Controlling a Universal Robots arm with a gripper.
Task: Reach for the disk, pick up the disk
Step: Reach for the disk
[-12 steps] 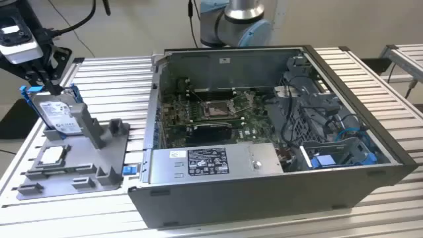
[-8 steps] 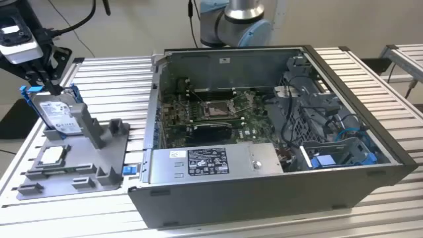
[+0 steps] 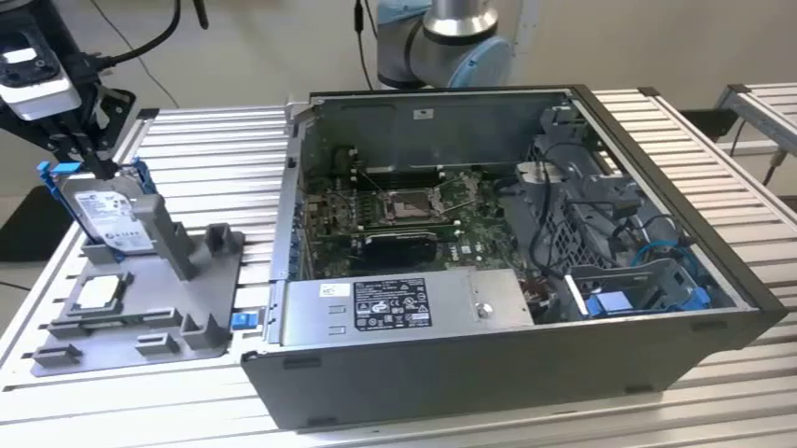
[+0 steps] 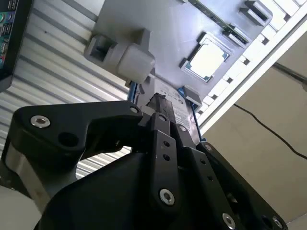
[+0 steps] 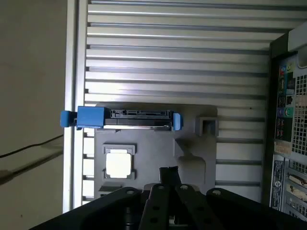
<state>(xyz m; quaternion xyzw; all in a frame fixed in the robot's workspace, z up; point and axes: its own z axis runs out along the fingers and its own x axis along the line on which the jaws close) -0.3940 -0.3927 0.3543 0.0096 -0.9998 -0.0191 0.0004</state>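
- One gripper (image 3: 90, 170) hangs over the exterior view's left part of the table (image 3: 212, 140). Its fingers are drawn close together, with nothing between them.
- The disk (image 3: 115, 222) stands on edge right under the gripper, slotted upright in a grey fixture (image 3: 187, 280). Its label faces outward and blue bracket runs along its edges.
- In the first wrist view the disk (image 5: 139, 115) shows edge-on beyond the gripper (image 5: 168, 170), clear of the tips.
- Whether the tips touch the bracket's top in the exterior view cannot be told.
- A square processor chip (image 3: 100, 294) lies flat on the fixture, lower than the disk and farther from the gripper.
- An open computer case (image 3: 498, 373) sits well apart from the gripper, toward the exterior view's right.
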